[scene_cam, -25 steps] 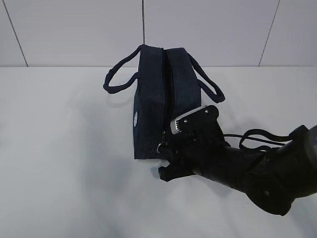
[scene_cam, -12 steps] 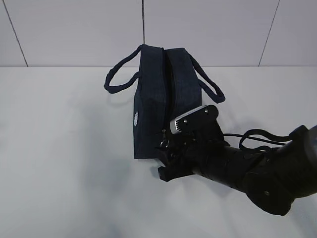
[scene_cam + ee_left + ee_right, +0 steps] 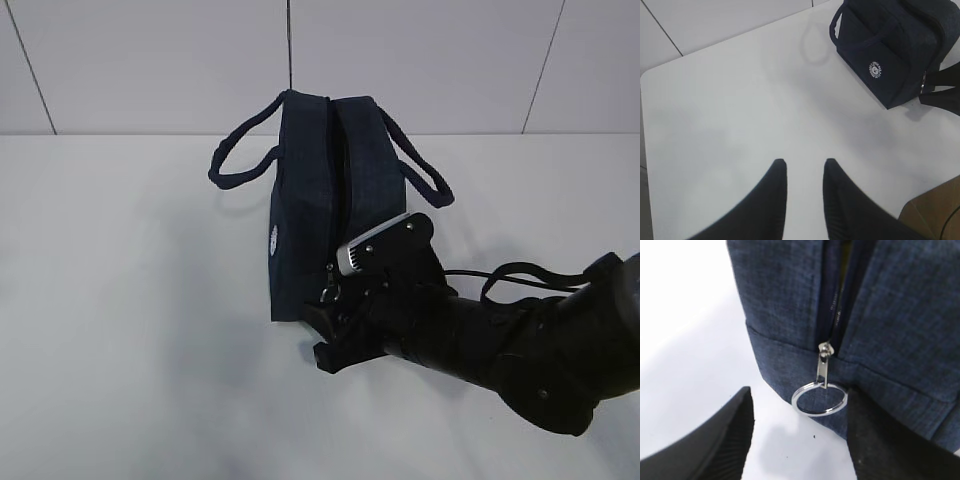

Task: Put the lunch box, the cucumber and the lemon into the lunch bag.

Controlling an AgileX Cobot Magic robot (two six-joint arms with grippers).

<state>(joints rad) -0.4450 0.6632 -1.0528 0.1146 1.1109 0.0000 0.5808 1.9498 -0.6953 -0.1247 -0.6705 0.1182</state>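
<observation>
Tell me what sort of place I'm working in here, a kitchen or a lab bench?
Most likely a lab or test bench: a bare white table, plain pale panelled walls behind it, and only the lunch bag staged on it. Nothing kitchen-like shows.

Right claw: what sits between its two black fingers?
In the right wrist view, the silver ring pull of the lunch bag hangs between the open right claw fingers, untouched.

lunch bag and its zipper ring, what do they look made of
Lunch bag: woven fabric, matte navy with a denim-like heathered weave visible in the right wrist view. Zipper ring: looks like polished metal, silvery with bright highlights; plated plastic can't be ruled out.
</observation>
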